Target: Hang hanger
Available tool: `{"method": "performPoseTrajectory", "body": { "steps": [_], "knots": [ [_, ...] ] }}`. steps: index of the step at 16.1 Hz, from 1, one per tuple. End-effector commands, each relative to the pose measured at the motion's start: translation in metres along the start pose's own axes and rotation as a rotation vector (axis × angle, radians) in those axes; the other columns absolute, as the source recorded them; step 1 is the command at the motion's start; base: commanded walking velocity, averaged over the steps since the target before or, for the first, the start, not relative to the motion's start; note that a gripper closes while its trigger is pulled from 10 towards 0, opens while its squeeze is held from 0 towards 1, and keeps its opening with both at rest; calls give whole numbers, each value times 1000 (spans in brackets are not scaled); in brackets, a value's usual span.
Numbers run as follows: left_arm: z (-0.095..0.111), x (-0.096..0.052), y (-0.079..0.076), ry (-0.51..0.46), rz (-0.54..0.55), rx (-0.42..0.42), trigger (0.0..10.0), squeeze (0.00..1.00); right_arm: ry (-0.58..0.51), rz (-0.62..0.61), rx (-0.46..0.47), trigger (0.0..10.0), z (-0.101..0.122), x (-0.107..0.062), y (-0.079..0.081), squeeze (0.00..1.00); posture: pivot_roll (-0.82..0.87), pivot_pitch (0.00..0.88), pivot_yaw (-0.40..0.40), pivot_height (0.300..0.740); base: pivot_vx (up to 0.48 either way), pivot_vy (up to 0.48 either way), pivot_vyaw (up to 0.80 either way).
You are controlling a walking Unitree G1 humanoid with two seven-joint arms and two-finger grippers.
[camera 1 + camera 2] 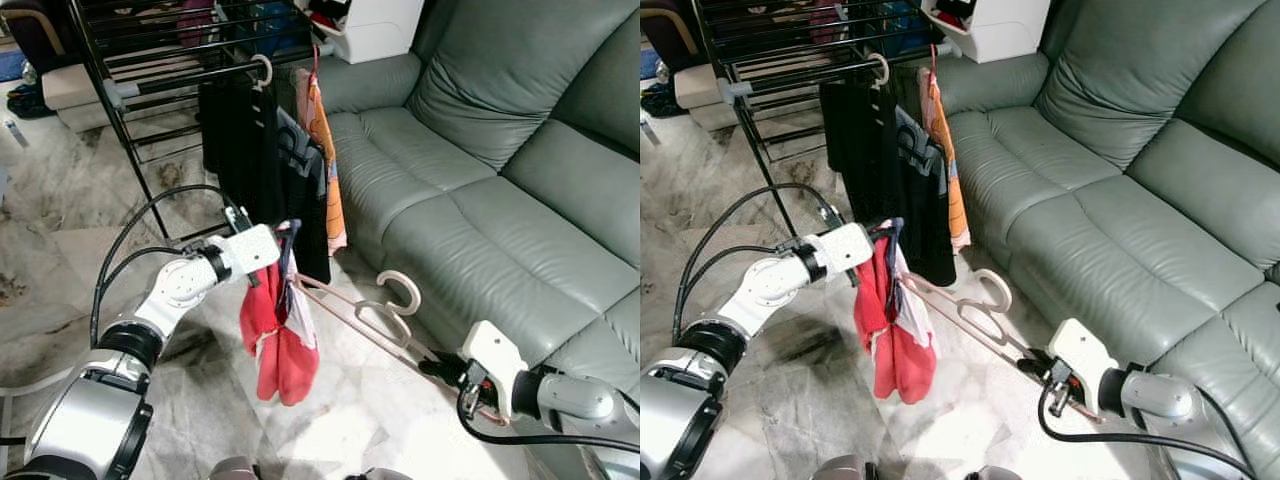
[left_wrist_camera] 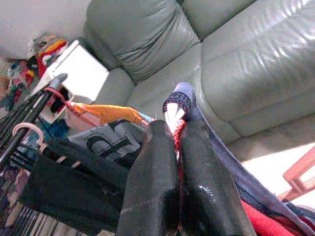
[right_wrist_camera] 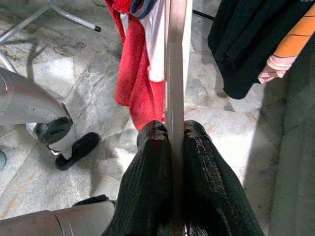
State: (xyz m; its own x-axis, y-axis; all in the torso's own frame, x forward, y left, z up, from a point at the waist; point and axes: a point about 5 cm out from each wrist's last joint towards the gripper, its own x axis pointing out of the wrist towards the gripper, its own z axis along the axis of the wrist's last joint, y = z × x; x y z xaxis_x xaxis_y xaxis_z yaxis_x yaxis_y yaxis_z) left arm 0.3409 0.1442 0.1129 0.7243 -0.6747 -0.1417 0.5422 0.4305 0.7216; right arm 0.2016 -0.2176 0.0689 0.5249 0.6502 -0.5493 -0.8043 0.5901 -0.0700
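Note:
A pale pink hanger [image 1: 372,322] slants over the floor, its hook [image 1: 402,290] pointing up. My right gripper [image 1: 435,366] is shut on its lower end, and in the right wrist view the bar [image 3: 175,73] runs out from between the fingers [image 3: 147,187]. The hanger's far end goes into a red and white garment [image 1: 277,345] with a dark blue collar. My left gripper [image 1: 284,240] is shut on that collar [image 2: 177,102] and holds the garment hanging above the floor.
A black drying rack [image 1: 160,75] stands behind, with black clothes [image 1: 258,150] and an orange garment [image 1: 326,150] hung on its rail. A grey-green leather sofa [image 1: 480,200] lies along the right. A white box [image 1: 378,25] stands beyond the sofa's end. Marble floor lies below.

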Motion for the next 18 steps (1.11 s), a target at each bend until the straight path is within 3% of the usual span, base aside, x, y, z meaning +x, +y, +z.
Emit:
{"method": "performPoseTrajectory", "body": {
  "steps": [1, 6, 8, 9, 13, 18],
  "knots": [
    [4, 1, 9, -21, 7, 44, 10000, 0, 2, 13, -2, 10000, 2, -1, -1, 0, -134, 0, -9, 740, 0, 0, 0],
    [-2, -2, 11, 17, 33, 62, 10000, 0, -21, 105, 57, 10000, 8, -7, 8, 0, -138, 0, -2, 740, 0, 0, 0],
    [-9, -4, 16, 77, 61, 86, 10000, 0, 26, 79, 27, 10000, 3, -13, 2, 0, -141, 0, -1, 740, 0, 0, 0],
    [-11, -6, 19, 89, 82, 87, 10000, 0, 87, -11, -32, 10000, -5, -13, -9, 0, -141, 0, -1, 740, 0, 0, 0],
    [-15, -10, 21, 108, 97, 93, 10000, 0, 179, -11, -70, 10000, -18, -17, -9, 0, -139, 0, 1, 740, 0, 0, 0],
    [-13, -9, 21, 87, 87, 95, 10000, 0, 103, -26, -35, 10000, -11, -14, -14, 0, -136, 0, -1, 740, 0, 0, 0]
  ]
}}
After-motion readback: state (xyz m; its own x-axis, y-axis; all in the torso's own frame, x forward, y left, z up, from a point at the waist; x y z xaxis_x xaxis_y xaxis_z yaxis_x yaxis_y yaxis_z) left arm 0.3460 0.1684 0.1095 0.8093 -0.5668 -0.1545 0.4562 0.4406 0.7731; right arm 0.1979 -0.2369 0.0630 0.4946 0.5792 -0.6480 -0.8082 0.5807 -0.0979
